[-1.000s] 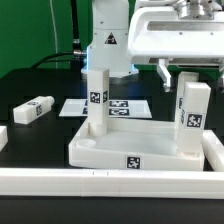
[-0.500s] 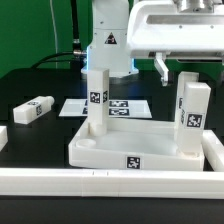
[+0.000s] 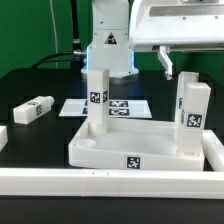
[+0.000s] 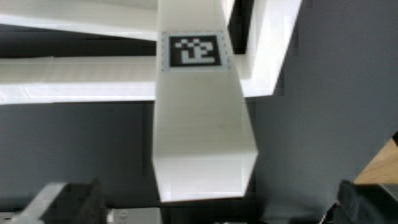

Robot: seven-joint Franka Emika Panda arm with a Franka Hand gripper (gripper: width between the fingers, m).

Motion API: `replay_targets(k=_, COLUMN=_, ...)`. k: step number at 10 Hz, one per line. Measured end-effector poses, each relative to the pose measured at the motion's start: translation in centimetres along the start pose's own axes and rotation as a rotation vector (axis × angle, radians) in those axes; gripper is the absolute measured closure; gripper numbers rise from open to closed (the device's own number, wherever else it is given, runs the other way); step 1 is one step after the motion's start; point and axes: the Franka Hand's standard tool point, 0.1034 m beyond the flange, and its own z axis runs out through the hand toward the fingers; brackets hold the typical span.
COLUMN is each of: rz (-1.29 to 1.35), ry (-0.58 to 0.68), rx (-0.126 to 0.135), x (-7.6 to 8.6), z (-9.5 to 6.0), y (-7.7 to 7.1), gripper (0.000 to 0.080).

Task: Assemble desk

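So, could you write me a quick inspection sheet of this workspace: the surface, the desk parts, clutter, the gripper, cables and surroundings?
Surface: black table, with a white rail along its near edge.
Job's things: desk top lies flat. The left leg and right leg, named by their sides in the exterior view, stand upright in it. A loose leg lies on the table.
Clutter: marker board lies flat behind the desk top. A white piece is cut off by the picture's edge, so I cannot tell what it is.
Gripper: gripper is open and empty, above the right leg and apart from it.
Cables: dark cables behind the robot base.
Surroundings: green backdrop behind the robot and table.
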Motion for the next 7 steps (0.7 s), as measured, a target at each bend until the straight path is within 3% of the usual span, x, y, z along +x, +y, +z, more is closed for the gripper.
replay_targets(k=1, rz=0.010, ry=-0.097, rx=0.018, x=-0.28, z=0.20, y=-0.50, gripper=0.0151)
replay_targets(k=5, rz=0.044, ry=-0.369, rx=0.054, x=-0.57, z=-0.09, y=0.16, gripper=0.0151)
replay_targets(k=7, rz=0.044, ry=-0.377, rx=0.053, x=0.01, z=0.01, y=0.31, gripper=0.0151)
